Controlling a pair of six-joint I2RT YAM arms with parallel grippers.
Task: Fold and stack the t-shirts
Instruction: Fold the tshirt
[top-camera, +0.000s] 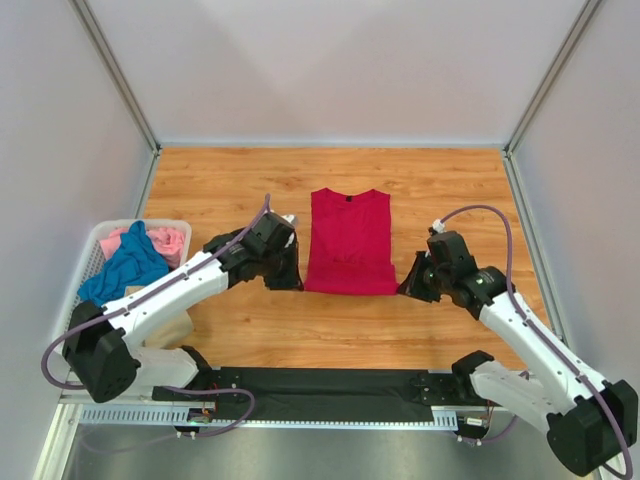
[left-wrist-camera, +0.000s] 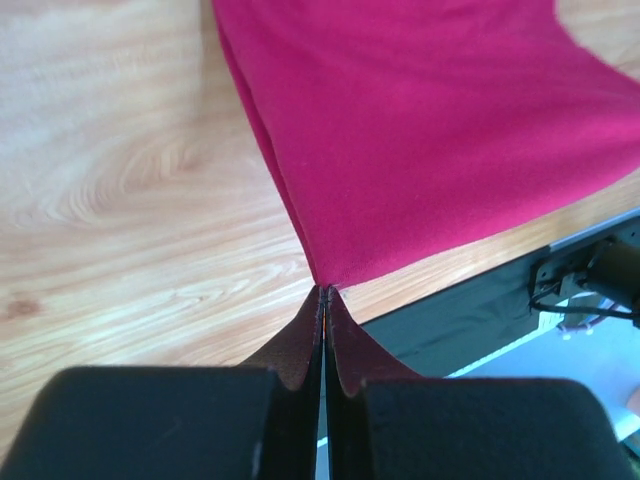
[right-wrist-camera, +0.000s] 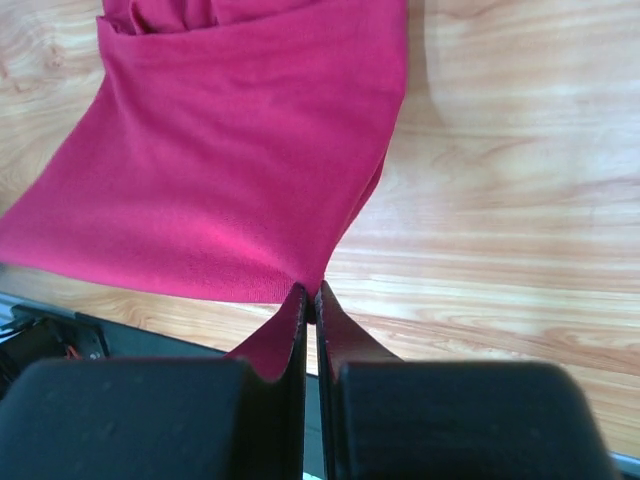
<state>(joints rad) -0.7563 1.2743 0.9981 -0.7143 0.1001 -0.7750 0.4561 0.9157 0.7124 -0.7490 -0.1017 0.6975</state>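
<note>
Near corners of the red shirt (top-camera: 348, 243), lifted off the surface (top-camera: 220, 190), are pinched by the closed left pincer (left-wrist-camera: 323, 300) and right pincer (right-wrist-camera: 310, 300). Both should be kept raised evenly and carried toward the collar (top-camera: 347, 197).

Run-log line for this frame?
red t-shirt: near end held above table | left tool: shut on near-left corner | right tool: shut on near-right corner

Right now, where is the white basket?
Overhead view: the basket sits at the table's left edge, beside the left arm, left of the red shirt.
</note>
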